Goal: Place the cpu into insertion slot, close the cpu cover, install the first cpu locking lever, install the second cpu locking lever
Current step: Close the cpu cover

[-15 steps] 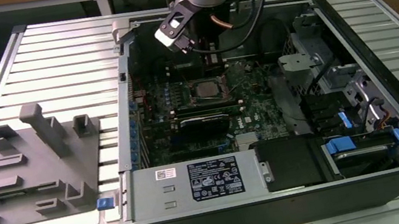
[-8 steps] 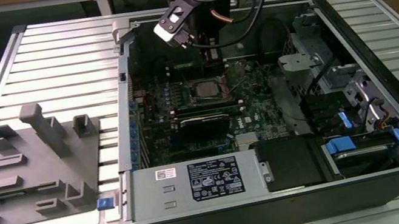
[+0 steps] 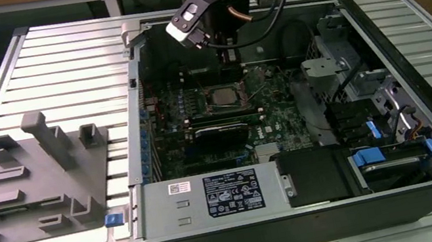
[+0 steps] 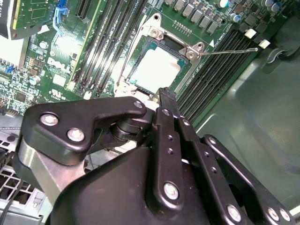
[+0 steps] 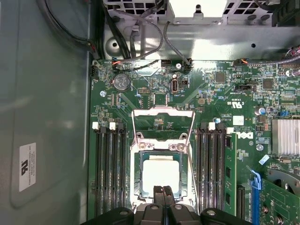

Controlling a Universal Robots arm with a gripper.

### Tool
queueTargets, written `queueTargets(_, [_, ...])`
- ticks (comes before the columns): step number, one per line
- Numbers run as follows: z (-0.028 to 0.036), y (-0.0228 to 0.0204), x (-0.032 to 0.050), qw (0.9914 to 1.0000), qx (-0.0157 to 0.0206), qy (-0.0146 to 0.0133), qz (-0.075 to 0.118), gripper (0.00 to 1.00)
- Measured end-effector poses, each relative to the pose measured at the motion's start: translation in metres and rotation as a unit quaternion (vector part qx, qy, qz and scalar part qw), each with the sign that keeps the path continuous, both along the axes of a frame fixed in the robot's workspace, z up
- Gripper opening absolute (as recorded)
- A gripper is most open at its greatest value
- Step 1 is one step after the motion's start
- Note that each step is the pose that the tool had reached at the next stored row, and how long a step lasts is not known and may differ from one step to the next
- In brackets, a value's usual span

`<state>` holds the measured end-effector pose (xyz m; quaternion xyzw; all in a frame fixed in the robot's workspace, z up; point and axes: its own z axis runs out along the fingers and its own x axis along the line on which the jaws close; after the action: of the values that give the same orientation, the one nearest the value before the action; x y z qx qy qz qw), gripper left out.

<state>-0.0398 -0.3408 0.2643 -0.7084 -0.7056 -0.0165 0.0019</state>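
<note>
Ribbed metal table point(image 3: 54, 63), with an open computer case point(image 3: 306, 228) lying on its side on it. A grey holder block point(image 3: 41, 185) sits off toward the exterior view's left, well apart from the action.

The gripper point(image 5: 164, 190) is pinched shut with nothing I can see between the fingers. Its tips hang right over the near edge of the insertion slot point(image 5: 138, 176). The cpu point(image 5: 161, 174) sits in that slot, pale top up, and it looks flat and square to the dark rim. At the slot's far end from the fingertips, a thin metal frame with an open middle stands tilted up. I take that for the cpu cover point(image 5: 164, 111), so it's not down yet. A thin wire lever point(image 4: 229, 50) sticks out sideways over one bank of the memory slots point(image 5: 108, 173) that flank the socket.

My read is that the chip's in and this is the cover-closing bit. If so, I'd push on the frame's outer bar with the shut tips, never on the chip's top. Follow the hinge's arc rather than shoving straight down. Make sure that lever stays clear so the plate doesn't land on it. There's tight clearance to the memory slots either side, so no sideways drift, and go slow: a nudged chip means bent pins.
</note>
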Motion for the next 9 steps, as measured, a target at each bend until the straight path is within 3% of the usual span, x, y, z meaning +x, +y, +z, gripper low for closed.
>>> queueTargets(9, [0.0000,0.0000,0.0072,1.00000,-0.0001,0.0001,0.000,0.11])
